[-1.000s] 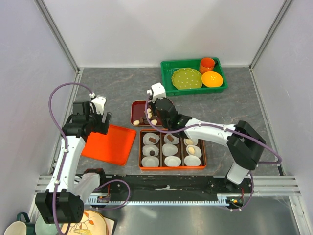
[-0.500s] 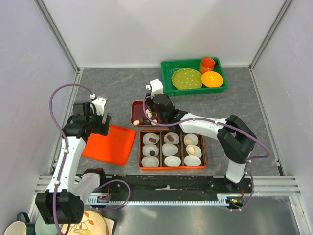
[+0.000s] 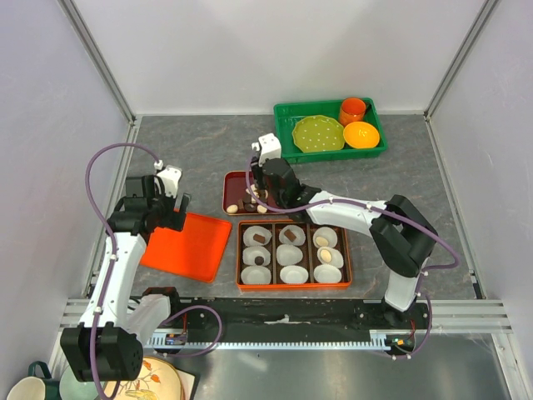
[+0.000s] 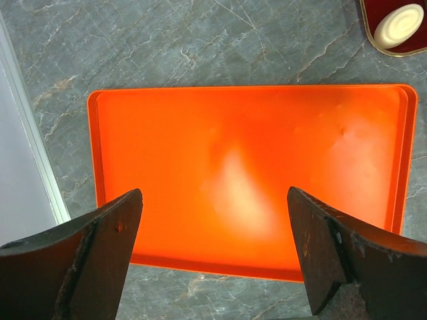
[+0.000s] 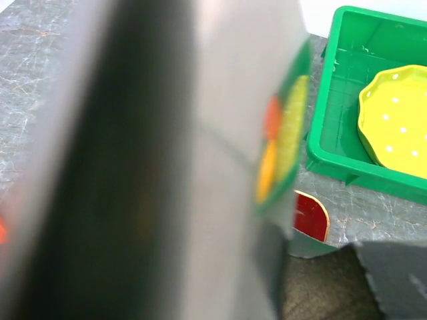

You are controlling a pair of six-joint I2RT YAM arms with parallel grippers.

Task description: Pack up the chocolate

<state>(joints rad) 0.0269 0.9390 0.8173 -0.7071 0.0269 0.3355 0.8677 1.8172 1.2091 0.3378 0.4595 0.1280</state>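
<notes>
Dark-red little dish (image 3: 228,185) of brown and cream chocolate pieces (image 3: 236,207) (image 3: 255,195) sits right under the right claw. I cannot tell whether its jaws are apart. The left claw (image 4: 213,223), spread wide, hangs well away.

Glossy smooth plastic tray (image 4: 247,180), matt marbled tabletop (image 4: 200,40)

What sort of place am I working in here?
Probably a lab robot cell: plain white panels in aluminium framing enclose a grey marbled tabletop, with a mounting rail along its near edge.
</notes>
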